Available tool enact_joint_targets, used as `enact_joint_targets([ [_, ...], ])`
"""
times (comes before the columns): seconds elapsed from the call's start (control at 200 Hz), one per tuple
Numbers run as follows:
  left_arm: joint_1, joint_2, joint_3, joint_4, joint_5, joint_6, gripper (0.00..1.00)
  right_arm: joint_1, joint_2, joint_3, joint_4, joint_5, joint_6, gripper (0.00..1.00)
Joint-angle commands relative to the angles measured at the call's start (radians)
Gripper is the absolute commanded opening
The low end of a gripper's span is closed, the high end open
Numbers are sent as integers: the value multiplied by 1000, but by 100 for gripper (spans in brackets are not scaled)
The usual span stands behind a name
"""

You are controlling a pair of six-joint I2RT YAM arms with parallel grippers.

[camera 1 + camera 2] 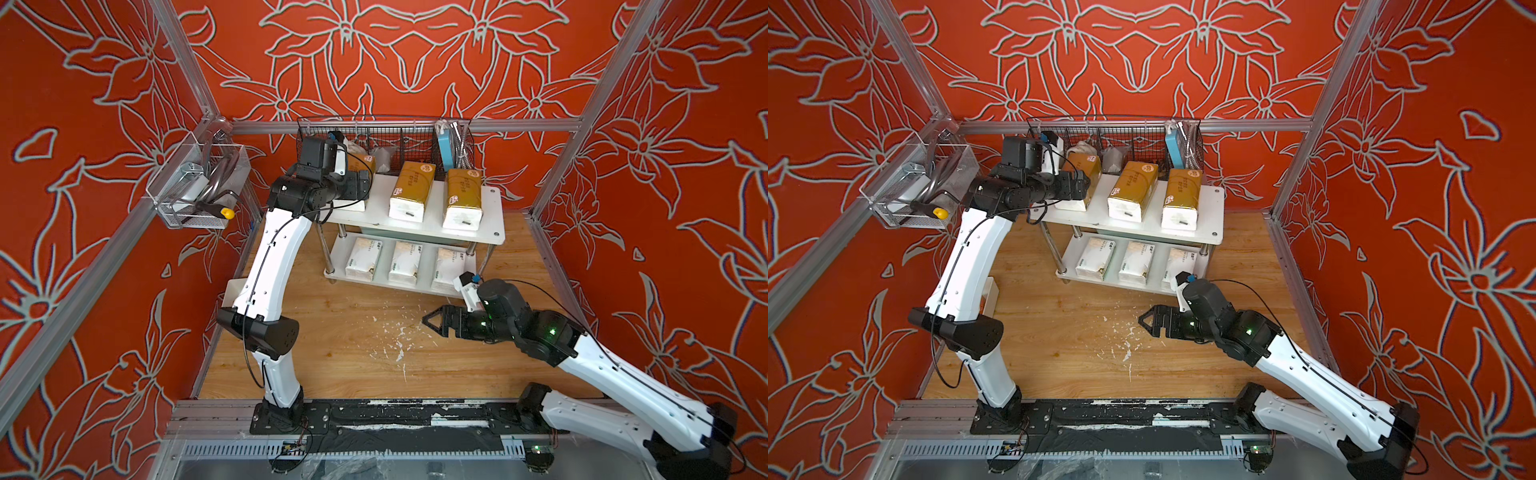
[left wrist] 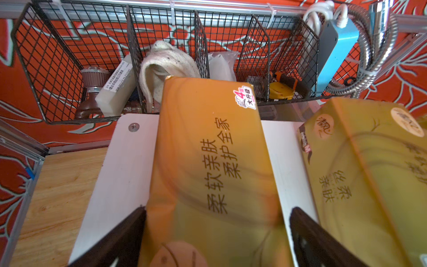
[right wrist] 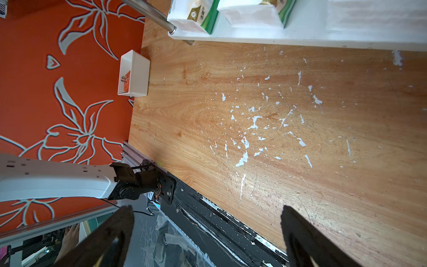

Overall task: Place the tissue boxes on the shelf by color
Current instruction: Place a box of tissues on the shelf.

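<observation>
Gold pack (image 2: 208, 150), leftmost of three on shelf (image 1: 493, 201) top tier: left gripper (image 2: 217, 210) jaws spread astride it, unclamped; right gripper (image 3: 208, 209) wide, empty.

The tabletop (image 1: 353, 365) presents as wood-grain laminate with a satin finish, scuffed, with white flecks where the surface has chipped. The shelf (image 1: 493, 210) has smooth white boards of low sheen; its legs (image 3: 150, 10) are polished chrome tube. The gold tissue packs (image 2: 208, 161) are wrapped in glossy, reflective plastic film, lightly creased. The white tissue packs (image 1: 404, 262) carry a duller, soft film. The wire basket (image 2: 57, 57) is thin black metal mesh. The cloth (image 2: 161, 62) is cream, coarse-woven and speckled. The hose (image 2: 367, 53) is ribbed bright metal. The bin (image 1: 166, 183) is clear glossy plastic.
</observation>
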Motion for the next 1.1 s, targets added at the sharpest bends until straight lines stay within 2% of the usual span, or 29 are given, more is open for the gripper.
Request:
enact_joint_targets([
  [0.0, 5, -24, 3, -13, 23, 0, 99, 5, 4, -6, -15, 17, -4, 99],
  [0.28, 5, -59, 34, -16, 33, -3, 99, 5, 6, 5, -30, 32, -12, 99],
  [0.696, 5, -175, 15, 8, 123, -70, 99, 3, 19, 64, -91, 86, -56, 99],
  [0.841, 5, -265, -90, 47, 145, -101, 99, -6, 24, 130, -157, 147, -113, 99],
  [1.096, 5, -495, -416, 122, 141, -139, 99, -77, -3, 260, -286, 304, -240, 99],
])
